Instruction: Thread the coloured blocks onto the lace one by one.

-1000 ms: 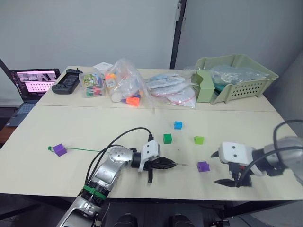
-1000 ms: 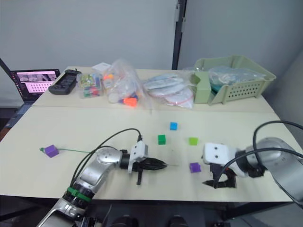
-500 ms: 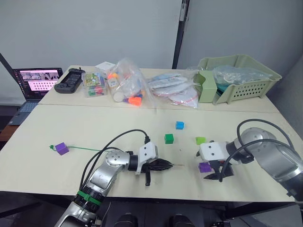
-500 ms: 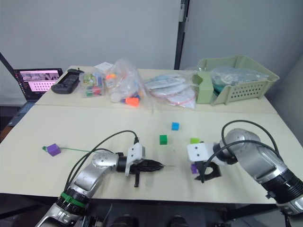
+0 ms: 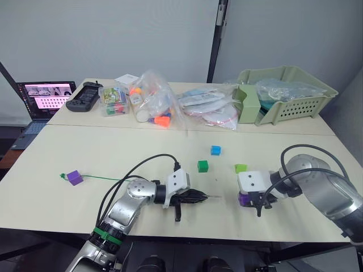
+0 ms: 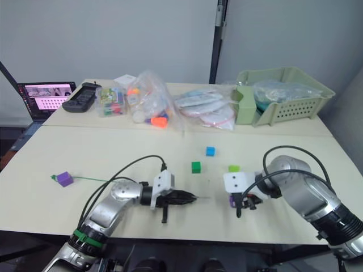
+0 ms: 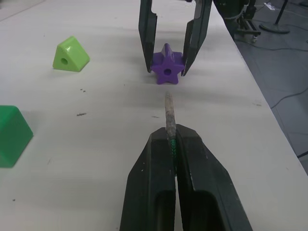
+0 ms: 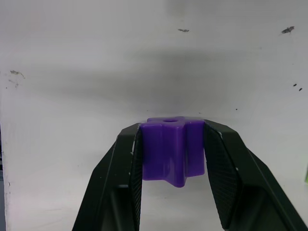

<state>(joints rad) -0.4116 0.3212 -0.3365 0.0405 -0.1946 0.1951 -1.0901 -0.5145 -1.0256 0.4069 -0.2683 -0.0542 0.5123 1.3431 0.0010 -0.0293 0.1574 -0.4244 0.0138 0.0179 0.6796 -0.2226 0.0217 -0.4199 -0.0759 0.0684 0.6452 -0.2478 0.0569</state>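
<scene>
Containers: pale green basket at 1 o'clock on the far table, holding clear plastic bags. Small clear box at 11 o'clock with mixed coloured pieces inside. Beside it a clear bag with orange toys. Flat plastic packets lie between bag and basket.

Right gripper: fingers pressed against both sides of the purple star block, which sits on the table with its hole facing up in the right wrist view. Contact on both flanks appears firm.

Left gripper: fingers pressed together, pinching the lace just behind its stiff grey tip. Tip points at 3 o'clock toward the star block, near but apart from it; in the left wrist view tip and hole line up roughly.

Lace trails back to 9 o'clock, ending at a second purple block.

Around: lime green block just beyond the right gripper, dark green block and blue block farther at 12 o'clock. Nothing lies between tip and star block. Laptop and a black controller at far 10 o'clock.
</scene>
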